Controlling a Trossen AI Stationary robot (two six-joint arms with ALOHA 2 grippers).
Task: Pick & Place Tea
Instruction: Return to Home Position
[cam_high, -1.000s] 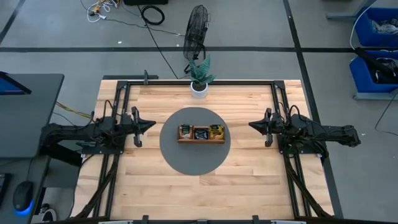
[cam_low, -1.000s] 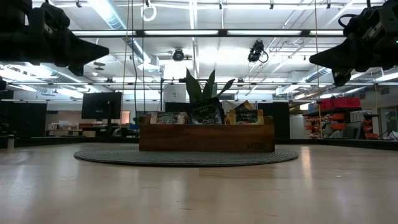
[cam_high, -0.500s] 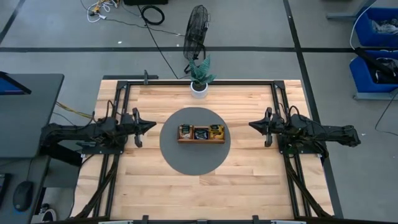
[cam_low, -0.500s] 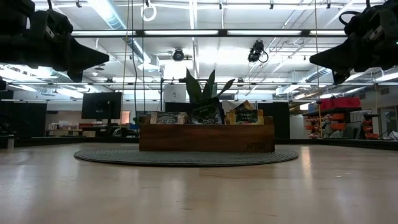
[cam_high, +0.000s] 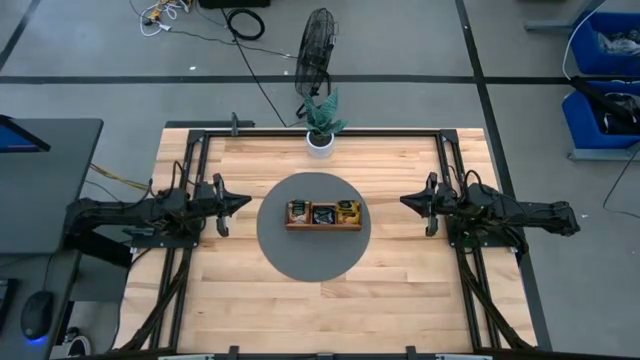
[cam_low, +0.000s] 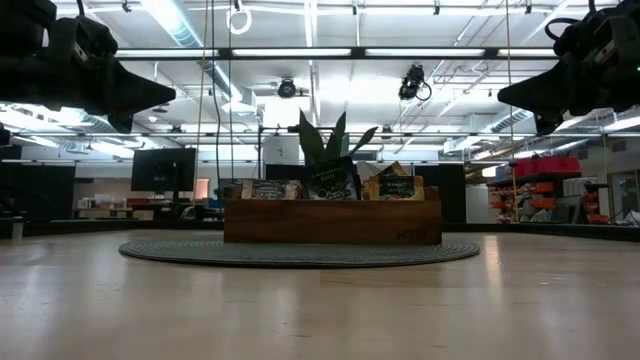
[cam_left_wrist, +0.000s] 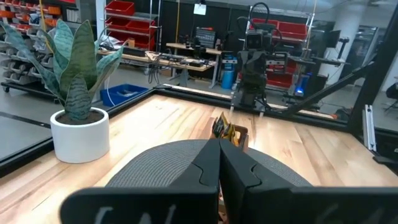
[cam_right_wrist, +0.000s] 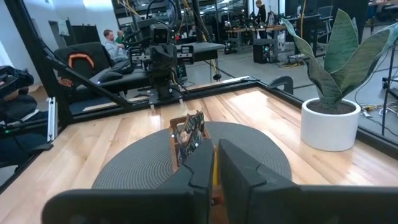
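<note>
Tea sachets (cam_high: 322, 213) stand upright in the compartments of a brown wooden tray (cam_high: 323, 226), which rests on a round grey mat (cam_high: 313, 255) at the table's middle. Their tops (cam_low: 333, 180) stick up above the tray's wall (cam_low: 330, 222) in the low view. My left gripper (cam_high: 246, 200) hangs level to the left of the mat, pointing at the tray, its fingers (cam_left_wrist: 208, 168) shut together on nothing. My right gripper (cam_high: 402, 201) hangs level to the right of the mat, also pointing at the tray, with a narrow gap between its fingers (cam_right_wrist: 200, 167).
A potted green plant (cam_high: 320, 135) stands at the table's far edge, behind the mat. Black frame rails (cam_high: 190, 260) run along the left and right sides. A fan (cam_high: 318, 50) stands on the floor beyond. Bare wood (cam_high: 320, 310) lies near the front edge.
My left gripper has rolled a little about the line it points along, staying in place. Tray and sachets have not moved.
</note>
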